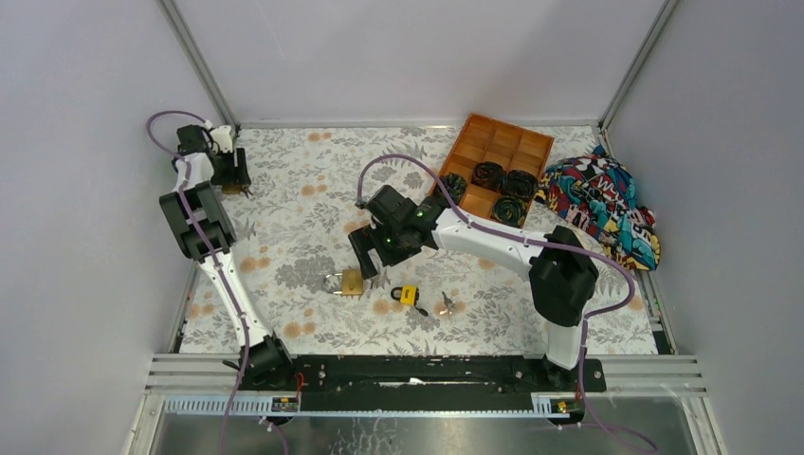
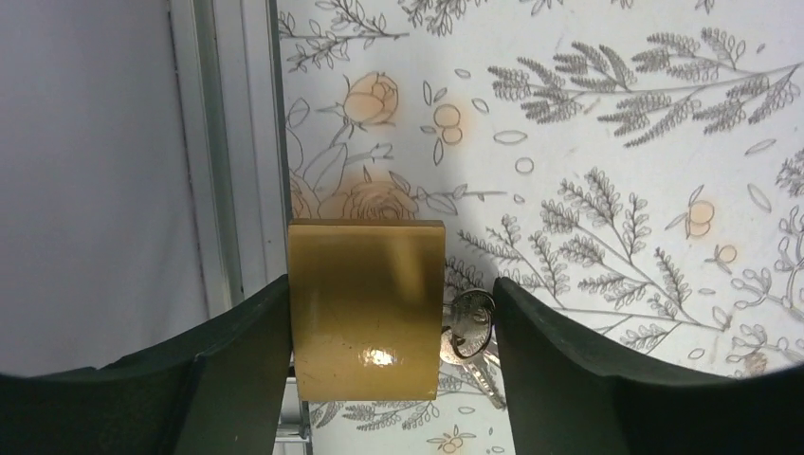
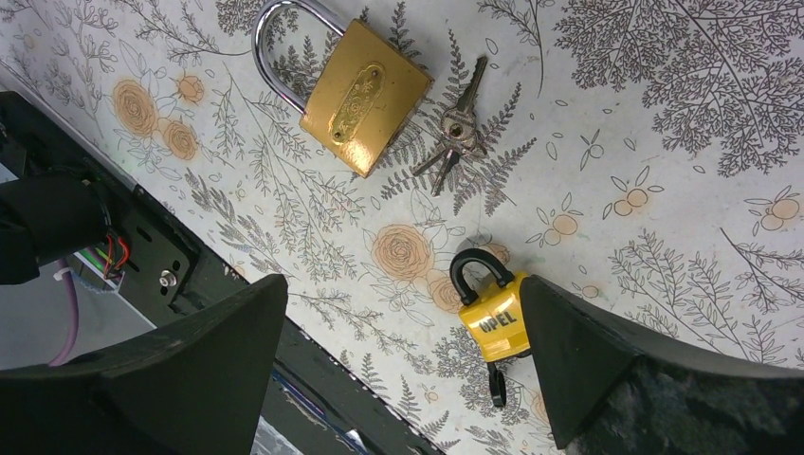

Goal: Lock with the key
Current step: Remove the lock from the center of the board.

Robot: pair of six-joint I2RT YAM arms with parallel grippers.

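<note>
My left gripper (image 2: 391, 353) is at the back left corner of the table (image 1: 230, 178). It is shut on a small brass padlock (image 2: 366, 308). The left finger presses the lock body and the right finger presses the silver keys (image 2: 467, 330) sticking out of its side. My right gripper (image 3: 403, 351) is open and empty, hovering over the middle of the table (image 1: 365, 251). Below it lie a larger brass padlock (image 3: 365, 98) with a steel shackle, a bunch of silver keys (image 3: 455, 128), and a yellow padlock (image 3: 493, 320) with a black key in it, close to the right finger.
An orange compartment tray (image 1: 527, 150) holding black coils stands at the back right, with a colourful cloth (image 1: 607, 204) beside it. Another bunch of keys (image 1: 446, 303) lies right of the yellow padlock (image 1: 406, 295). The enclosure wall and frame rail (image 2: 228, 161) run beside the left gripper.
</note>
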